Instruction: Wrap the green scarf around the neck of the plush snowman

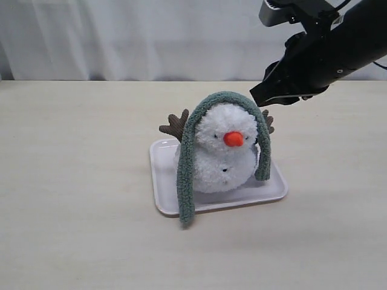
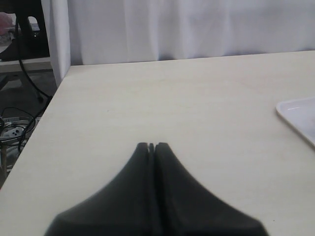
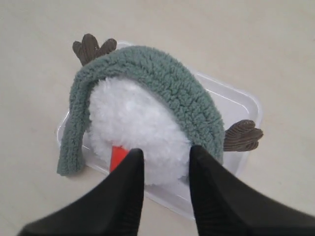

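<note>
Inspecting the work area finds the plush snowman [image 1: 221, 154] upright on a white tray [image 1: 162, 181] near the middle of the table [image 1: 72, 181]. The green scarf [image 1: 187, 169] lies over the crown of its head, not at the snowman's neck [image 1: 205, 152]. One end hangs down past the tray's front rim to the table, and the other stops short beside the body. The right gripper [image 3: 165, 156] hovers above and behind the head, fingers partly apart with nothing between them. The left gripper [image 2: 151, 146] sits well above bare table away from the toy, fingers pressed together and empty. In my judgement the step in hand is bringing the scarf down off the head to the neck. Doing it well calls for pinching the fabric only, not the white fluff beneath. The band should be slid back and down behind the head, with the ends kept in front so they can be crossed. The light toy may tip or slide on the tray, so a gentle pull is advised. Count: one snowman, one scarf, one tray, two grippers, two brown twig arms [image 1: 175, 125], one orange nose [image 1: 233, 139]. The buttons are too small to count.
</note>
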`<action>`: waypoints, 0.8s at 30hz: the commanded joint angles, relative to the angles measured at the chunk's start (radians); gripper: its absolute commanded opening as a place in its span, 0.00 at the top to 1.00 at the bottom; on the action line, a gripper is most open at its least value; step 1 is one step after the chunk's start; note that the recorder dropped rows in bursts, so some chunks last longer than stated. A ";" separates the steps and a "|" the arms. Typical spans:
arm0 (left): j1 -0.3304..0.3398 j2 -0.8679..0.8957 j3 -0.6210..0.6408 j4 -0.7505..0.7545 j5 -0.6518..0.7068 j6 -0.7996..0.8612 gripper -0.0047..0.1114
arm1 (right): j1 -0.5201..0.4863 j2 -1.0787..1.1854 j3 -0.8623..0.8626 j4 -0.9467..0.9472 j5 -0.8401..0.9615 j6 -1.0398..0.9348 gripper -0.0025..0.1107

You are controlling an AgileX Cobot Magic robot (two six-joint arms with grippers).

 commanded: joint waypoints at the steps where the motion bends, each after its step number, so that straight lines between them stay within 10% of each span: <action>1: 0.001 -0.003 0.003 -0.001 -0.011 0.002 0.96 | -0.004 0.063 -0.058 0.008 0.007 0.011 0.69; 24: 0.001 -0.003 0.003 -0.001 -0.011 0.002 0.96 | -0.004 0.215 -0.133 0.090 -0.084 -0.286 0.69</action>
